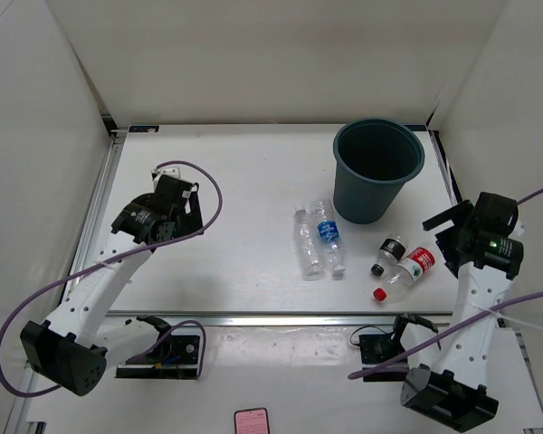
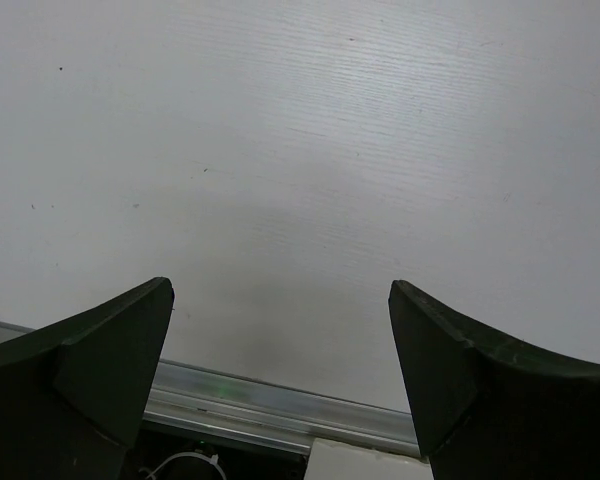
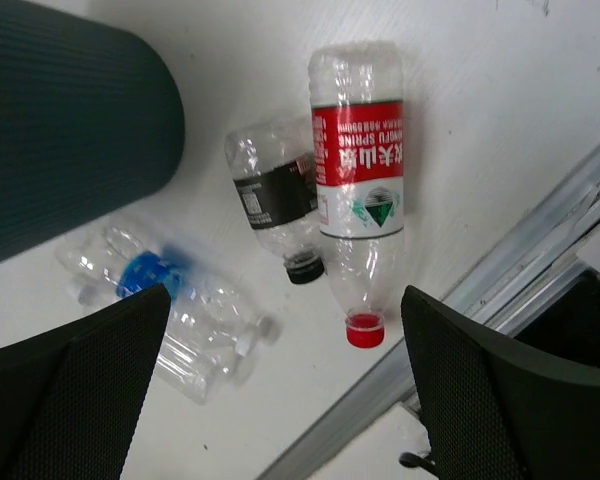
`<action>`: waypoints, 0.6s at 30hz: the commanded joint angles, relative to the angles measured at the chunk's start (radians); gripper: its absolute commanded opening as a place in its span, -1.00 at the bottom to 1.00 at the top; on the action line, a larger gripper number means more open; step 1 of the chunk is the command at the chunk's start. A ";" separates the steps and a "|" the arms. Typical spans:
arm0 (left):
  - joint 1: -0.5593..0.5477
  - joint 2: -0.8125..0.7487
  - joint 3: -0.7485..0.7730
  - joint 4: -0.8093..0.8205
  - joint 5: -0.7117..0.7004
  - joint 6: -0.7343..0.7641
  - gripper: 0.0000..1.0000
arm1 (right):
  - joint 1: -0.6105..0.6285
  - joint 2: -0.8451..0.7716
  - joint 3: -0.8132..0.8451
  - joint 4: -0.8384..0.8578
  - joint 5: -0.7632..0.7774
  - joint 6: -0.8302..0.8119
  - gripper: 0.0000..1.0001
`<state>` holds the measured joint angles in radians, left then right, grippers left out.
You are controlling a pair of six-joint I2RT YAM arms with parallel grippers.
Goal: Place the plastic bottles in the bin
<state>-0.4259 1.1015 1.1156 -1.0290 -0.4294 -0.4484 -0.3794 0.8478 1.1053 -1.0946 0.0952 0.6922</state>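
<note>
top external view, where are the bottles? (a)
all four lie flat on the table (image 1: 217, 262), outside the bin (image 1: 378, 167): unlabelled bottle (image 1: 308, 242) touching blue-labelled bottle (image 1: 328, 237), then black-capped bottle (image 1: 388, 255) beside red-labelled bottle (image 1: 409, 269). (b)
and the claws? (a)
left gripper (image 2: 280, 290) and right gripper (image 3: 285, 295) both spread wide, holding nothing. (b)

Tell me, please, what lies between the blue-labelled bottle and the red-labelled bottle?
The short black-capped bottle lies there, close beside the red-labelled bottle; the top external and right wrist views both show it.
</note>
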 commanded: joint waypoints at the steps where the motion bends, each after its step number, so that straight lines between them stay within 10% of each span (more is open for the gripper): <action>1: -0.005 -0.003 0.041 0.026 0.024 0.017 1.00 | -0.004 0.040 -0.036 -0.001 -0.090 -0.072 1.00; 18: -0.025 -0.022 0.006 0.037 -0.016 0.019 1.00 | -0.093 0.289 -0.354 0.177 -0.287 -0.025 1.00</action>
<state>-0.4465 1.1057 1.1225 -1.0088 -0.4271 -0.4305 -0.4694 1.1271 0.7502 -0.9829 -0.1825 0.6769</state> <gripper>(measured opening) 1.000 0.998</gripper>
